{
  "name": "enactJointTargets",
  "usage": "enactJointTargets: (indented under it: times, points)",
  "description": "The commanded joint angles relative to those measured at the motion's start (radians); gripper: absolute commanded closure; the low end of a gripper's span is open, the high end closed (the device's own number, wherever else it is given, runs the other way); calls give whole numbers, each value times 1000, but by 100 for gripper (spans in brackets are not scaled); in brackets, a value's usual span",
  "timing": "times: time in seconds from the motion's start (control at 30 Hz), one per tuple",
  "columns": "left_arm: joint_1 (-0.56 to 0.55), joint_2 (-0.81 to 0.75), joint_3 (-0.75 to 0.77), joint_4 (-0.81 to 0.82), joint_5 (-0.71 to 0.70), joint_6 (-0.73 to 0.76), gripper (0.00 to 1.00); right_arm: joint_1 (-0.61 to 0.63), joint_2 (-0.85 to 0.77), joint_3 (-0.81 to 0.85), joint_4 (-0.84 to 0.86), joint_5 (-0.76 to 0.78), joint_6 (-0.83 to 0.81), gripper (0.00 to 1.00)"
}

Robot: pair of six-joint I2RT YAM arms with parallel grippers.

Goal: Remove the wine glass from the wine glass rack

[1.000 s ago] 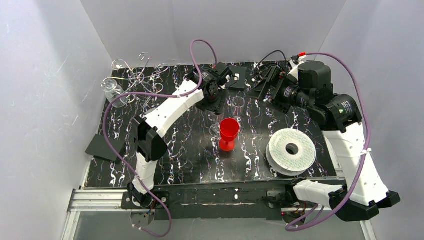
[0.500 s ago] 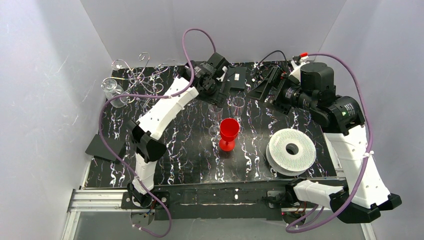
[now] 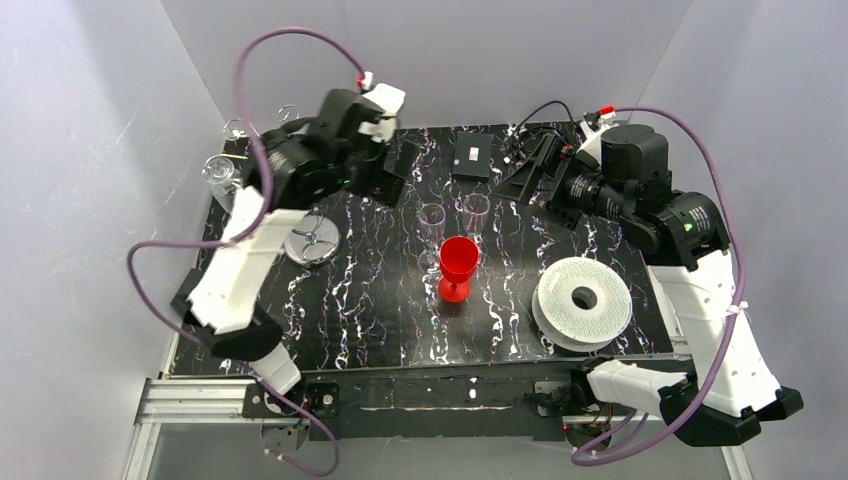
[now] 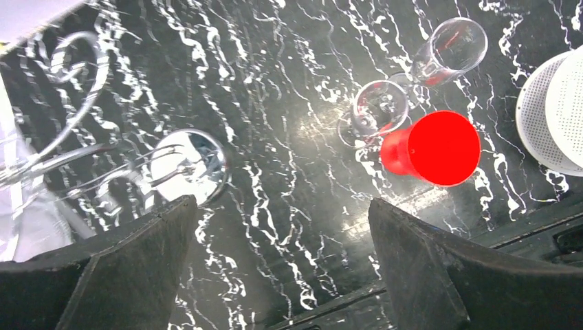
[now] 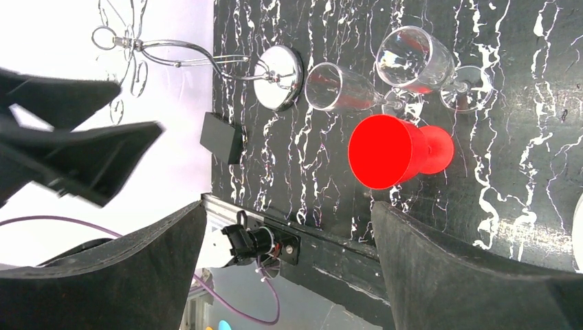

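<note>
From above, the table (image 3: 380, 320) is black with white streaks like marble. Plain pale walls (image 3: 100, 200) close it on three sides, and a metal rail (image 3: 200, 400) runs along the near edge. The wine glass rack (image 3: 312, 238) stands at the far left with its round base on the table. The wine glass (image 3: 432, 215) stands upright on the table, well apart from the rack, just behind a red goblet (image 3: 458, 262) and beside a second clear glass (image 3: 477, 207). Another glass (image 3: 220, 175) shows near the rack's wire arms; whether it hangs there I cannot tell. A white spool (image 3: 583, 300) lies to the right. The pale mark on the small black box (image 3: 471, 155) is too small to read.

From the left wrist, the left gripper (image 4: 280, 205) has its fingers spread wide, with only table between them.

From the right wrist, the right gripper (image 5: 289, 206) is also spread wide and holds nothing.
</note>
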Motion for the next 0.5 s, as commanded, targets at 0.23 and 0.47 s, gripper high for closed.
enactJointTargets:
  times: [0.23, 0.47]
  points:
    - [67, -268, -3, -131, -257, 224, 2, -2, 8, 47, 18, -15, 0, 3]
    - [233, -338, -58, -162, -278, 252, 2, -3, 37, 35, 24, -65, 3, 2]
